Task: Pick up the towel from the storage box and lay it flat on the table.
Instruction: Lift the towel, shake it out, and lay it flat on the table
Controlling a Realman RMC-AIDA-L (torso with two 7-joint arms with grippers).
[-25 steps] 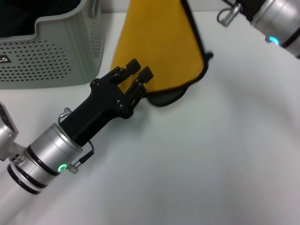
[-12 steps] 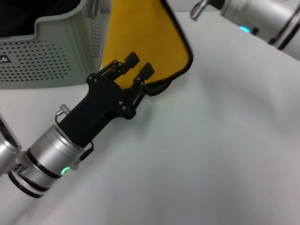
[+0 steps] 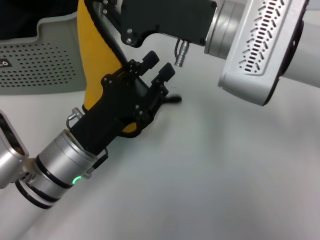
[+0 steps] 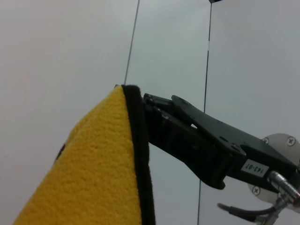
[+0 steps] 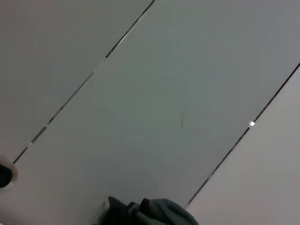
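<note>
Your right gripper [image 3: 102, 15], at the top centre of the head view, pinches the upper corner of the towel [image 3: 97, 60], which hangs yellow side out just right of the storage box [image 3: 45, 60]. Your left gripper [image 3: 159, 67], mid-frame, has its fingers parted near the towel's lower edge. Catch that free corner, then draw both corners apart over the table [image 3: 225, 175].

Head camera looks steeply down, close over the table [image 3: 225, 175] – both wrist cameras face upward at wall panels.
</note>
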